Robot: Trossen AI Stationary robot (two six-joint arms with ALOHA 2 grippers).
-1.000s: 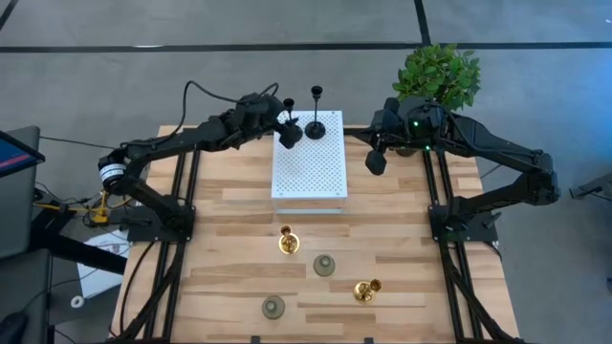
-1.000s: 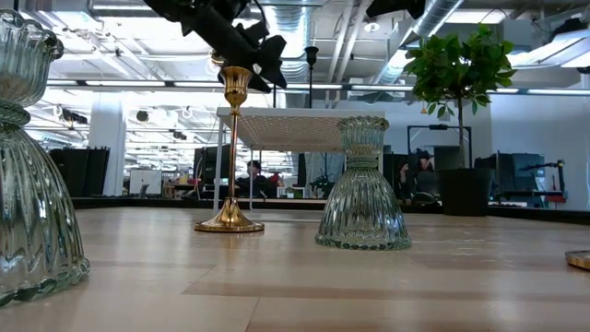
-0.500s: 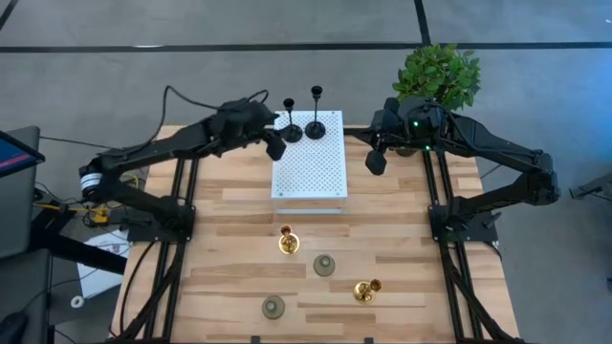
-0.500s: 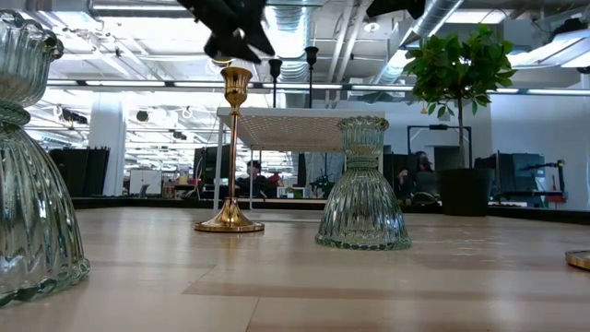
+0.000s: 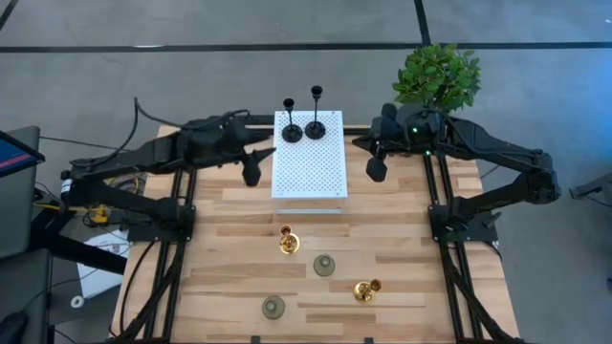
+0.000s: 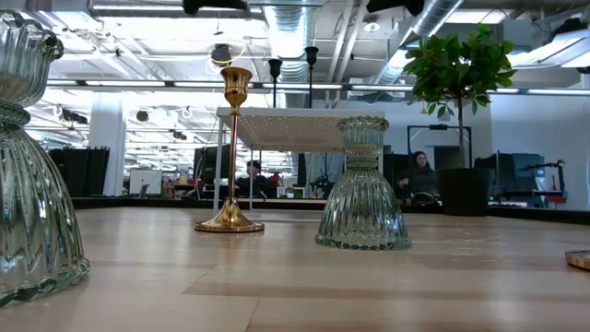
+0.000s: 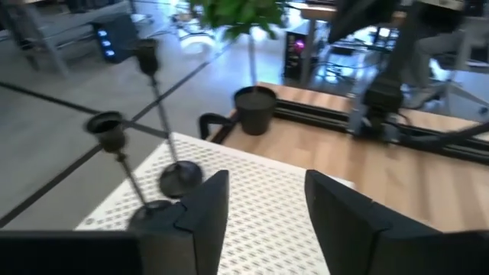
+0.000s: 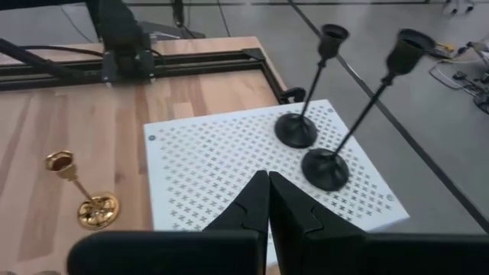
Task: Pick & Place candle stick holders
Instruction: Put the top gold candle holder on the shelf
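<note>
Two black holders with thin stems stand by their round bases on the far end of the white perforated platform. They also show in the left wrist view and the right wrist view. One gold holder stands upright on the table and the other stands upright too. Two grey-green holders stand nearer. My left gripper is open and empty, left of the platform. My right gripper is shut and empty, right of the platform.
A potted plant stands at the table's far right corner, behind my right arm. In the low view a grey-green holder and a gold one stand in front of the raised platform. People sit in the room beyond.
My left gripper has drawn back from the left black holder, going toward the table's left and near edges and off the platform. That holder stays upright on the platform beside the other.
</note>
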